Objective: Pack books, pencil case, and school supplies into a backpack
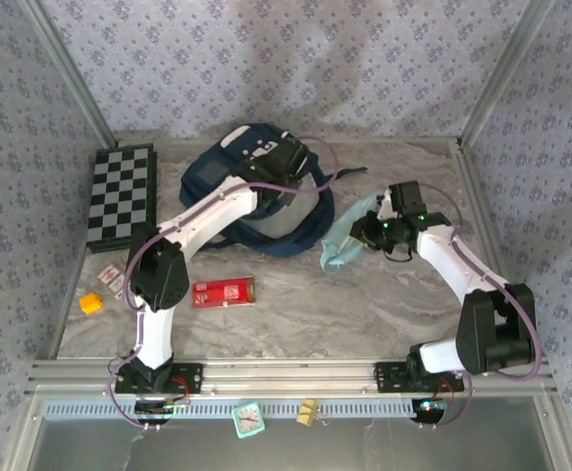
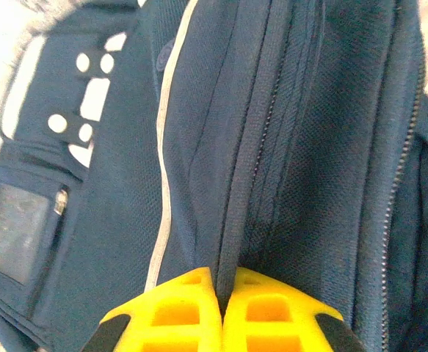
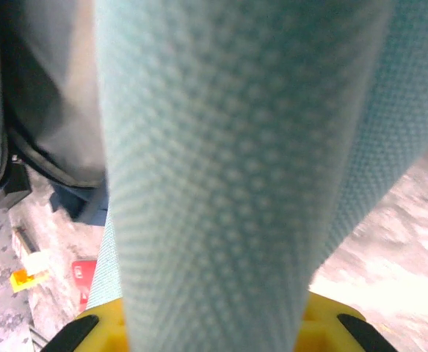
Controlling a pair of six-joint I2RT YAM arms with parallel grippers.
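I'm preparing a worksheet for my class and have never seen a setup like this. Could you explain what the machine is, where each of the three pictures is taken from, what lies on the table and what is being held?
These are two white robot arms bolted at the near edge of a marble-look table. The top picture looks down from above; the other two come from cameras on each wrist, so yellow fingers show at the bottom.

The left gripper is shut on a fold of the navy backpack. The right gripper is closed on the teal pencil case.

Also on the table: a red box, a small orange block and a chequered board.
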